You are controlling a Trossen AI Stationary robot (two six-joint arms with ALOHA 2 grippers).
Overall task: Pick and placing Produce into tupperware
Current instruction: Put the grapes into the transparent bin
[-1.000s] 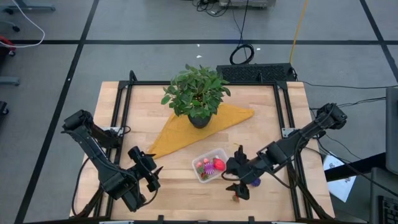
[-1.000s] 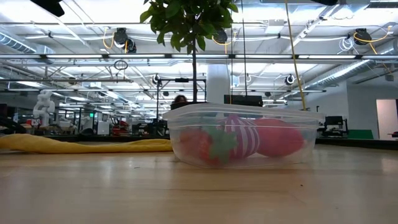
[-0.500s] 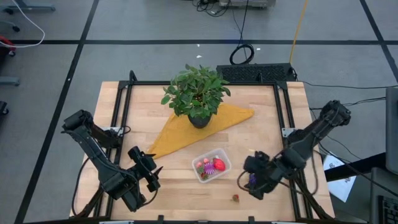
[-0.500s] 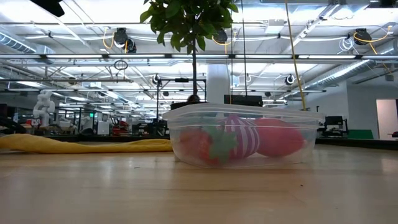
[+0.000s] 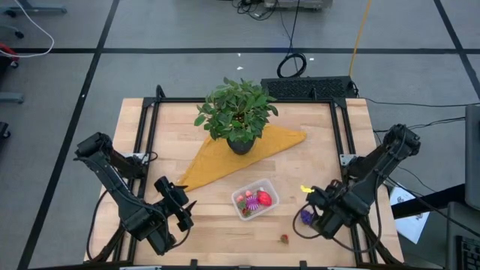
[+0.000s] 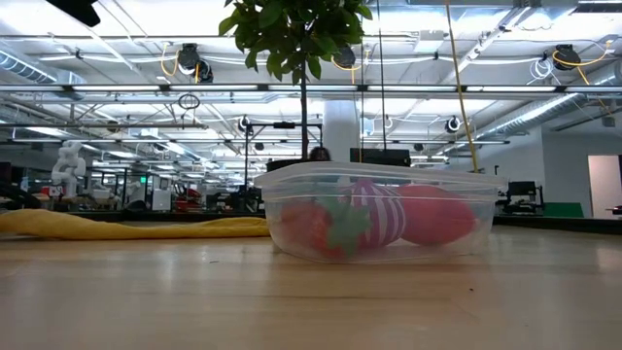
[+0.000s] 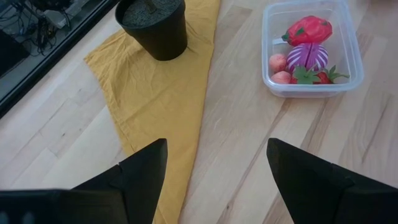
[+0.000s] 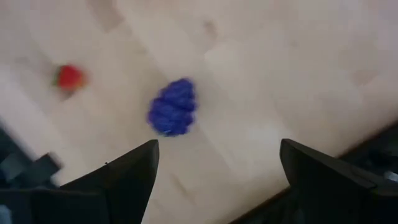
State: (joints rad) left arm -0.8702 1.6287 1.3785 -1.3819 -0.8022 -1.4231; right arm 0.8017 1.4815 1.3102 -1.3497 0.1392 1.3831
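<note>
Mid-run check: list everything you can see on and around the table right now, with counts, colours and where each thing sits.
Tupperware: one, clear, near the table's front, right of centre.
Produce inside it: several pieces, red, pink and a purple-striped one.
Purple knobbly piece: one, loose on the wood, under the right gripper.
Small red piece: one, loose near the front edge.
Small yellow thing: one, right of the tupperware; too small to identify.
Potted plant: one, green leaves, black pot, rear centre.
Cloth: one, yellow, under the pot.
Table: one, light wood, black frame.
Left gripper: front left, jaws open, holding nothing.
Right gripper: front right, jaws open above the purple piece.
</note>
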